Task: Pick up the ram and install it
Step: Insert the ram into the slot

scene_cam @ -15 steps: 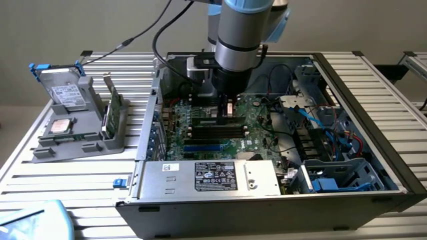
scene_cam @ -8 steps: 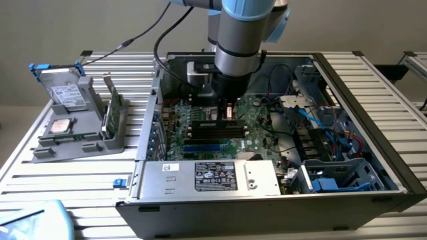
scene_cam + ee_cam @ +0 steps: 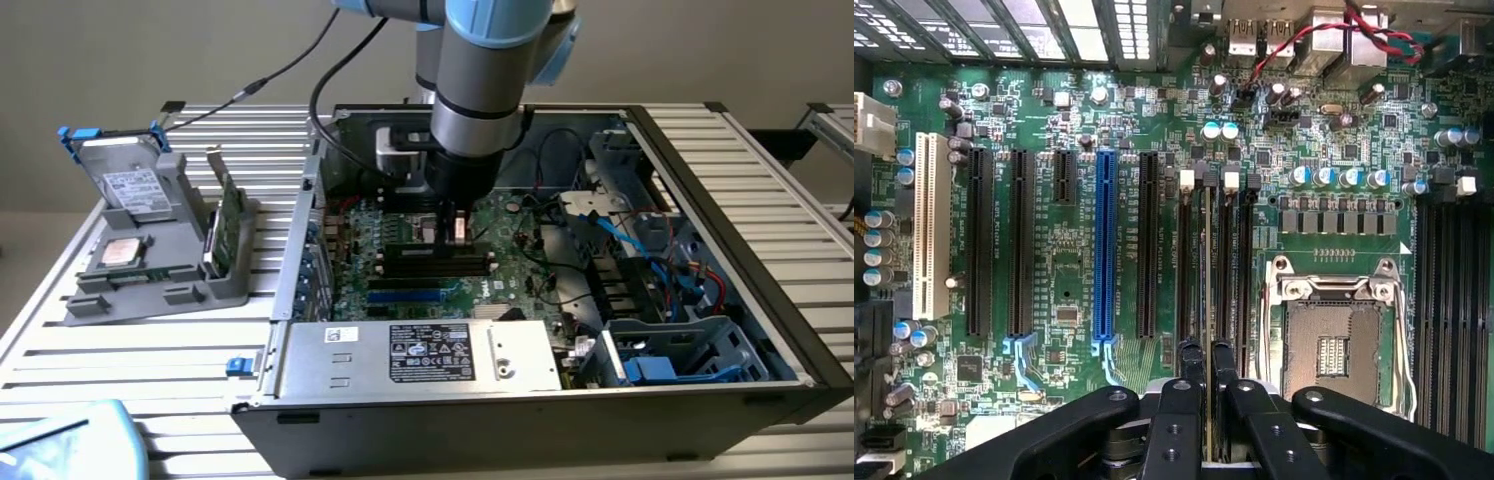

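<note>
Fingers (image 3: 1189,365) of the gripper (image 3: 1206,358) clamp the ram (image 3: 1206,255) edge-on, in line with the black memory slots (image 3: 1184,270); good seating likely needs it kept upright and pressed evenly.

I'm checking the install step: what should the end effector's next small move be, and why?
Probably press straight down: the end effector grips the ram edge-on, lined up along the black memory slots beside the open processor socket; whether it is seated is unclear.
</note>
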Controlling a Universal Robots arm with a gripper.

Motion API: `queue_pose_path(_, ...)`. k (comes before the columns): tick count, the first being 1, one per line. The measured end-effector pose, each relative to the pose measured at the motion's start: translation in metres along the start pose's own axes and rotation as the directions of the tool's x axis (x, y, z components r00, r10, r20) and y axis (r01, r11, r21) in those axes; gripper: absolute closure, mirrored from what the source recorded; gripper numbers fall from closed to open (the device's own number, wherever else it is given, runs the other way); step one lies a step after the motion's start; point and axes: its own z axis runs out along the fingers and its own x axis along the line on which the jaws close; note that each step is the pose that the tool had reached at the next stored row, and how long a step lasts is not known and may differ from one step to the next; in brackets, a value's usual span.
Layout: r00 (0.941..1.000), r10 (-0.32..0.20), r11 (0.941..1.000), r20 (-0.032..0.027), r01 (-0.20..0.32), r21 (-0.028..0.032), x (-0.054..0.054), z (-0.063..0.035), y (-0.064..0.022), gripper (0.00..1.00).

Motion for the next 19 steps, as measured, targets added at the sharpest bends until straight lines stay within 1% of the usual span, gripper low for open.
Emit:
queue_pose_path(9, 1.0000, 0.008, 1.0000, 0.0005, -0.008, 0.0003, 0.0004, 0.0042, -0.0004, 0.85)
queue_pose_path(12, 1.0000, 0.008, 1.0000, 0.0006, -0.008, -0.0011, 0.0009, 0.0049, -0.0005, 0.85)
queue_pose_path(14, 1.0000, 0.008, 1.0000, 0.0005, -0.008, -0.0033, 0.0017, 0.0049, -0.0006, 0.85)
queue_pose_path(16, 1.0000, 0.009, 0.9999, 0.0005, -0.009, -0.0069, 0.0028, 0.0049, -0.0008, 0.85)
queue_pose_path(17, 1.0000, 0.009, 0.9999, 0.0006, -0.009, -0.0093, 0.0035, 0.0049, -0.0010, 0.85)
queue_pose_path(19, 1.0000, 0.009, 0.9998, 0.0006, -0.009, -0.0164, 0.0055, 0.0047, -0.0019, 0.85)
